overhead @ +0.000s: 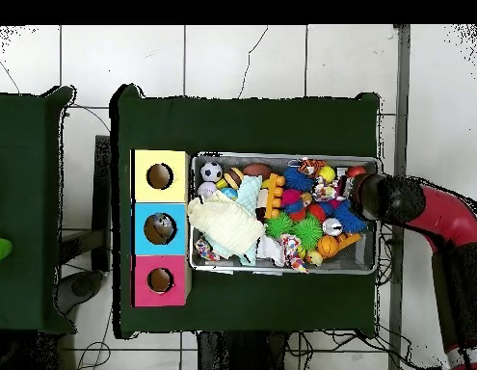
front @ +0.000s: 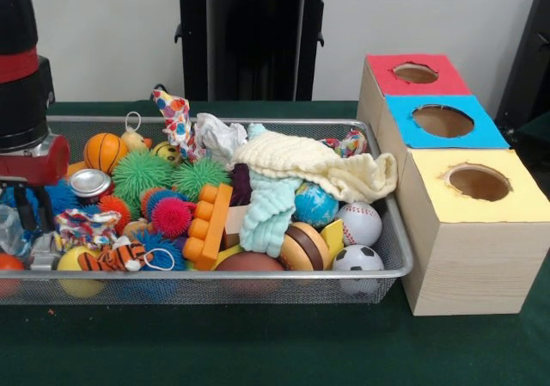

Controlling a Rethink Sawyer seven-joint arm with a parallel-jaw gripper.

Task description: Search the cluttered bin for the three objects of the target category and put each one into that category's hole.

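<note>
A wire mesh bin [front: 391, 274] is piled with toys. At its right end lie a soccer ball [front: 357, 260], a baseball [front: 359, 223] and a globe ball [front: 315, 204]. A basketball [front: 105, 151] sits far left. A cream knitted cloth [front: 318, 164] and a teal cloth [front: 268, 210] drape the middle. Green spiky balls [front: 142, 173] and a pink one [front: 172, 217] lie left of centre. My gripper [front: 24, 207] hangs low over the bin's left end, beside a tin can [front: 89, 182]. In the overhead view the gripper [overhead: 369, 196] is over the bin's right end.
Three wooden boxes stand right of the bin, with a red top [front: 415, 74], a blue top [front: 442, 121] and a yellow top [front: 478, 182], each with a round hole. Something grey shows inside the blue box's hole [overhead: 161, 228]. An orange brick toy [front: 209, 224] and a burger toy [front: 305, 247] lie mid-bin.
</note>
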